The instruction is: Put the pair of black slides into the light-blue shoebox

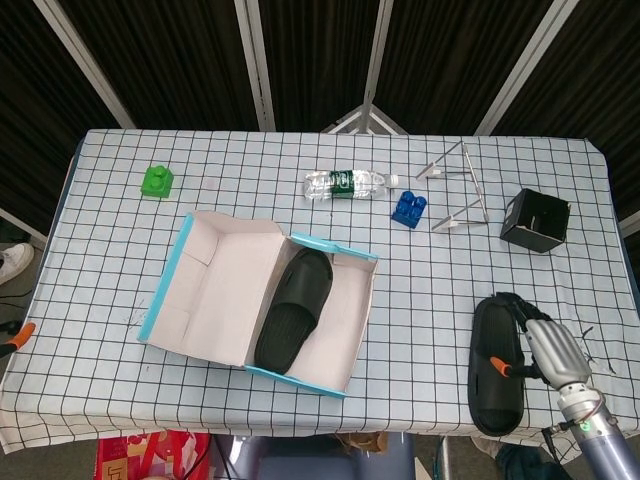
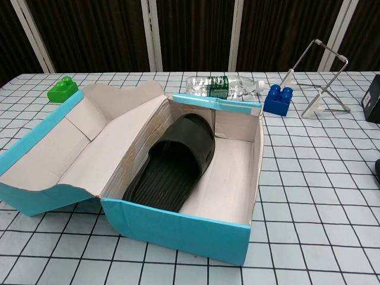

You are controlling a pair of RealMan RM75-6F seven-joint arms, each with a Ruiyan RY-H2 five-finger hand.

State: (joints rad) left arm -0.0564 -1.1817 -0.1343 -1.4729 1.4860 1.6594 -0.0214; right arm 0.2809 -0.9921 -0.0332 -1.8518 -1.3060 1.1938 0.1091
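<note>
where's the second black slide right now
In the head view the second black slide lies on the table near its front right edge, outside the light-blue shoebox, with the right robot hand beside it.

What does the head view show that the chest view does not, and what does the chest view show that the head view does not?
Only the head view shows the right hand beside the second black slide on the table's right side; whether it touches is unclear. It also shows the whole black box.

The chest view adds no object of its own, only a closer look.

Both show the light-blue shoebox, the slide inside it, bottle, green block, blue block and wire stand.
</note>
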